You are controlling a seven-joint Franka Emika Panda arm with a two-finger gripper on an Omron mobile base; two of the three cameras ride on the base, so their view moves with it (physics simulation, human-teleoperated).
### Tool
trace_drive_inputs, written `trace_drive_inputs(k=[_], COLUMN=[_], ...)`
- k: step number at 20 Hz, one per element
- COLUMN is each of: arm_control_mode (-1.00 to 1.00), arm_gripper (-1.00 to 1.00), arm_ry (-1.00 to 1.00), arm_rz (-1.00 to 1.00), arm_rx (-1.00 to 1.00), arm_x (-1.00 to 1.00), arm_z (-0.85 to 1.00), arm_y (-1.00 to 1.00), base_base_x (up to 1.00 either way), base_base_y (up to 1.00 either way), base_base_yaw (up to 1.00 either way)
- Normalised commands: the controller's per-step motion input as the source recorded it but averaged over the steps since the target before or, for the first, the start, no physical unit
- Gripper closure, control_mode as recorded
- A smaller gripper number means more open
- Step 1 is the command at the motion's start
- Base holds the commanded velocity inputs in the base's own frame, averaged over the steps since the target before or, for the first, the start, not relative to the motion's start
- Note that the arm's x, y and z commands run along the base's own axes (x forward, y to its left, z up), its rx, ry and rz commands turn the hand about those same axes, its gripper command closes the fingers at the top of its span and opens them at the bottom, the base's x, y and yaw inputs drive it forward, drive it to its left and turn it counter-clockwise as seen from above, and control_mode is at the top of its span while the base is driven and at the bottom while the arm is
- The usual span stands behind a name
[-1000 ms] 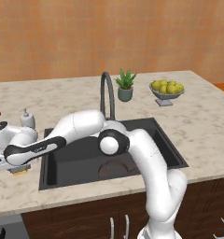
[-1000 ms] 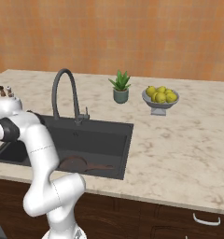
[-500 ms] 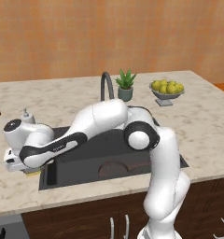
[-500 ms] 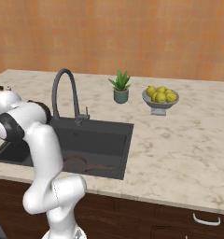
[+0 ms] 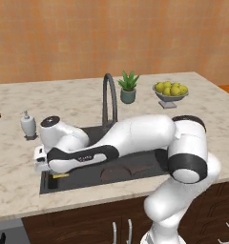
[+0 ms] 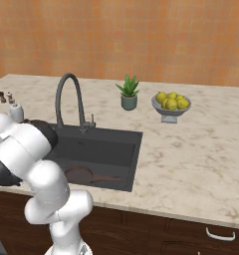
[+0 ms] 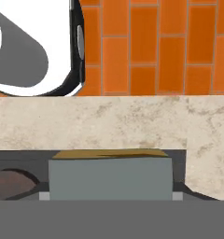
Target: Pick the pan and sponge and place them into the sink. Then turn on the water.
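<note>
One pan point(image 5: 120, 171) is counted, lying on the floor of the single black sink point(image 5: 150, 164) in the left base view; in the right base view the same pan point(image 6: 80, 175) is seen with its handle running toward the sink's point(image 6: 122, 149) right wall. One sponge point(image 7: 110, 176) is recorded in the hand view, grey-green face toward the camera and a yellow edge along its top, sitting directly in front of the claw and over the sink's point(image 7: 20, 156) dark rim; a brown curve of the pan point(image 7: 9, 183) is noted at lower left. In the left base view a sliver of yellow point(image 5: 60, 175) is visible under the hand at the sink's left end. The gripper point(image 5: 44, 164) is located there, at the left end of the basin; the fingertips show at either side of the sponge, and the claw is closed on it. One gooseneck faucet point(image 5: 108, 96) is counted behind the sink, one soap pump bottle point(image 5: 27, 124) to its left, one potted plant point(image 5: 128, 86) and one bowl of lemons point(image 5: 171, 91) to its right. Two small shakers point(image 6: 5, 96) are resolved in the right base view. An orange tiled floor point(image 7: 146, 46) and a band of marble counter point(image 7: 109, 123) are recorded in the hand view.
</note>
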Motion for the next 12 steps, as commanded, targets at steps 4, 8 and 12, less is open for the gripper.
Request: trace_drive_inputs(k=[4, 8, 12], arm_control_mode=[-1.0, -1.0, -1.0], arm_gripper=[1.0, 1.0, 1.0], arm_ry=[0.11, 0.13, 0.13], arm_rz=[0.0, 0.0, 0.02], arm_rx=[0.1, 0.06, 0.0], arm_x=[-0.09, -0.01, 0.05], arm_z=[0.16, 0.13, 0.38], arm_y=[-1.0, -1.0, -0.99], base_base_x=[0.0, 0.0, 0.0], base_base_y=[0.0, 0.0, 0.0], base_base_yaw=[0.0, 0.0, 0.0])
